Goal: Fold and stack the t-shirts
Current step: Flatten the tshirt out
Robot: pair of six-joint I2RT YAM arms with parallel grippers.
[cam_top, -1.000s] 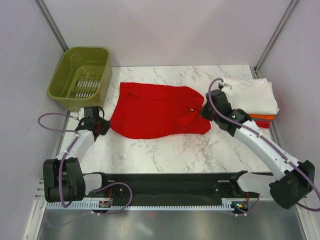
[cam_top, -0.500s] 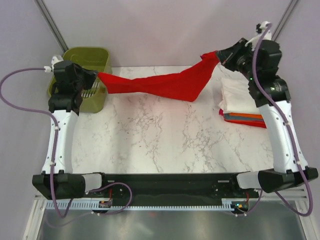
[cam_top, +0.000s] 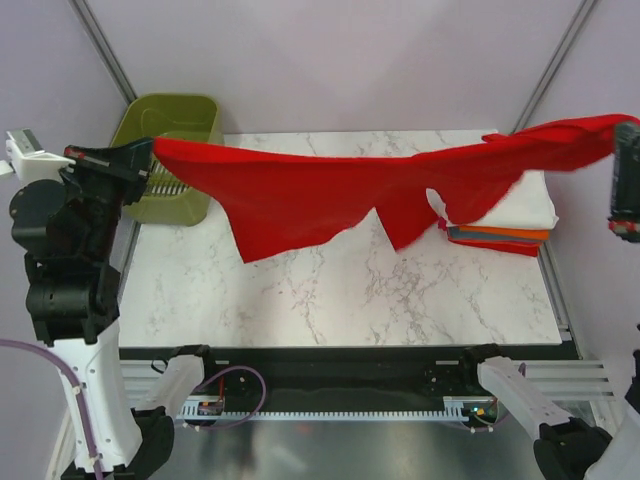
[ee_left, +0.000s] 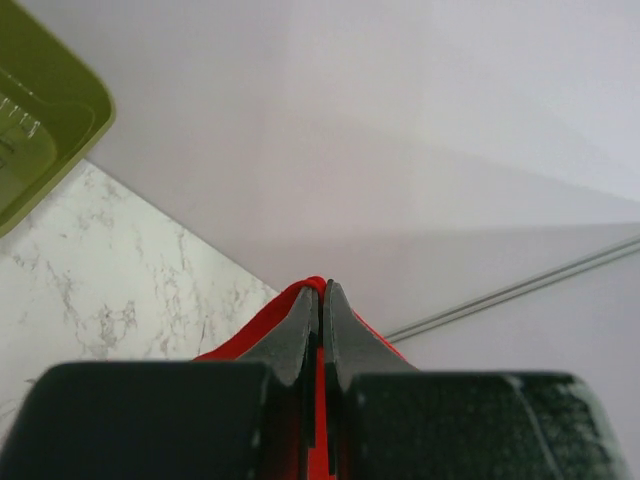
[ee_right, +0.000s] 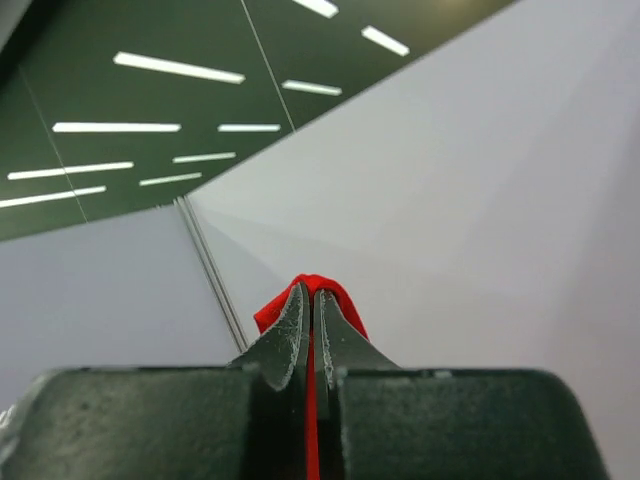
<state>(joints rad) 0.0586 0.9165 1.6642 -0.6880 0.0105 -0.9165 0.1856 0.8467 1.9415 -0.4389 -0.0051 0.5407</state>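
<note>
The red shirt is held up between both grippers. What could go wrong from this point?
The left gripper and right gripper each pinch only a small edge of the red t-shirt, so it may slip out. Its hanging flap appears close to the folded stack and might disturb it when lowered.

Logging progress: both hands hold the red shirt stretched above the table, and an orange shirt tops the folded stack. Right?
No: a white shirt tops the folded stack, per the top external view; the orange shirt lies beneath. The rest holds.
</note>
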